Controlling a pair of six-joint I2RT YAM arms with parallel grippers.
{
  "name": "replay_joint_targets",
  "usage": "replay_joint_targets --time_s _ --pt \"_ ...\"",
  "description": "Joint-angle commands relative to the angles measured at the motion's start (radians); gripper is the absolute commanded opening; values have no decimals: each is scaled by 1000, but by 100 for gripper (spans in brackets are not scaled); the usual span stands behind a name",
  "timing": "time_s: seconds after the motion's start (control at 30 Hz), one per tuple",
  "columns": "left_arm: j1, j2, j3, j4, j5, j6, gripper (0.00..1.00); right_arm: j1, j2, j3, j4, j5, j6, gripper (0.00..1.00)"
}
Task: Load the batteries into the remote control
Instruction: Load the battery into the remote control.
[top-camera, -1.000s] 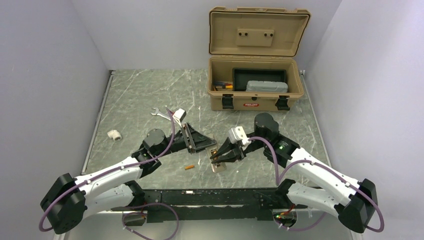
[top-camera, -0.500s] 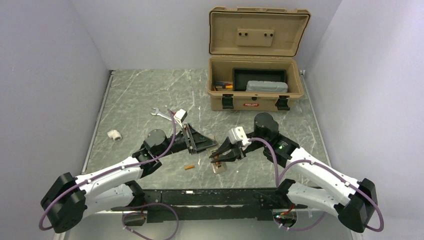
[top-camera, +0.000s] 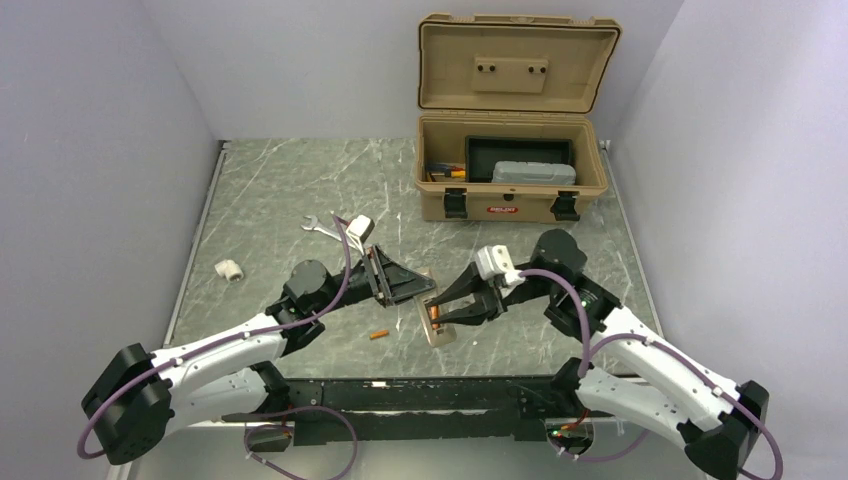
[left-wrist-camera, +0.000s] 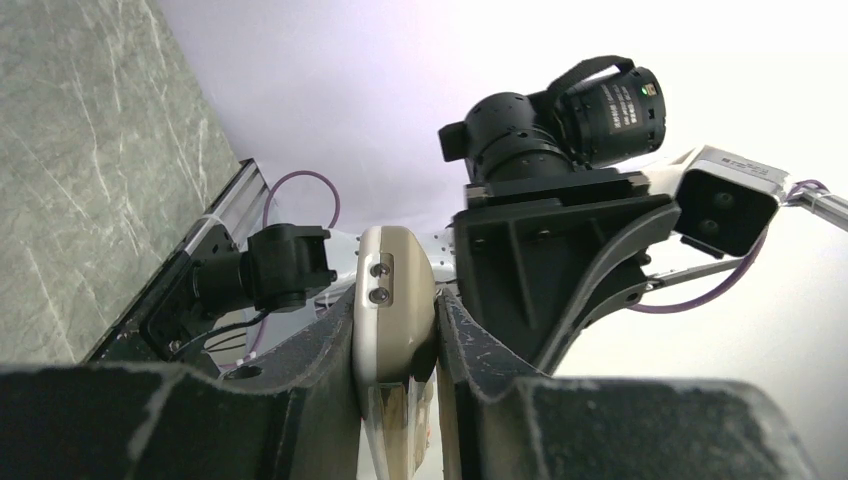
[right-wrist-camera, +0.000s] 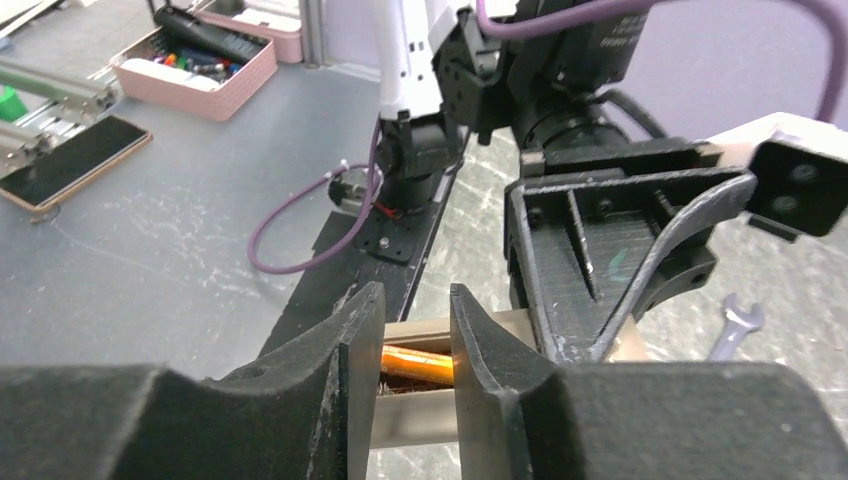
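My left gripper (top-camera: 424, 294) is shut on one end of the remote control (top-camera: 437, 328), holding it grey-tan back up well above the table. In the left wrist view the remote's rounded end (left-wrist-camera: 394, 275) is pinched between both fingers of the left gripper (left-wrist-camera: 396, 310). One orange battery (right-wrist-camera: 415, 366) lies in the remote's bay (right-wrist-camera: 432, 421). My right gripper (right-wrist-camera: 413, 315) stands right at that bay, its jaws a little apart, open, with the battery showing through the gap. From above, the right gripper (top-camera: 443, 312) reaches in from the right. A second battery (top-camera: 378, 334) lies loose on the table.
An open tan toolbox (top-camera: 511, 201) stands at the back right with a black tray and grey case inside. A silver wrench (top-camera: 320, 228) and a small white plastic fitting (top-camera: 229, 269) lie on the marble table to the left. The arms' base rail (top-camera: 420, 392) runs along the near edge.
The right gripper's jaws have widened and its arm has risen a little, with the gripper still at the remote. The orange battery now shows in the bay. The left arm holds still.
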Motion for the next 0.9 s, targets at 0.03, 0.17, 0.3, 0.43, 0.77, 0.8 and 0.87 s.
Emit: replay_joint_targets --time_s 0.03,0.17,0.3,0.43,0.77,0.8,0.87 --pt "-6 1 62 17 4 52 0 -2 -106 0 154 140 203 35" --pt "-6 -8 94 -58 -1 142 0 -3 -168 7 64 391 347 41" --pt "-6 -14 125 -107 0 197 0 -2 -196 10 -56 545 430 44" --pt "-5 -19 123 -126 -12 208 0 -3 -190 37 -148 634 509 44" --pt "-3 -86 138 -319 -133 293 0 -3 -65 289 -430 1006 600 44" --pt "-3 -90 138 -328 -140 294 0 -3 -62 286 -440 1064 618 48" --pt "-3 -98 137 -341 -146 296 0 -3 -63 238 -424 1131 614 52"
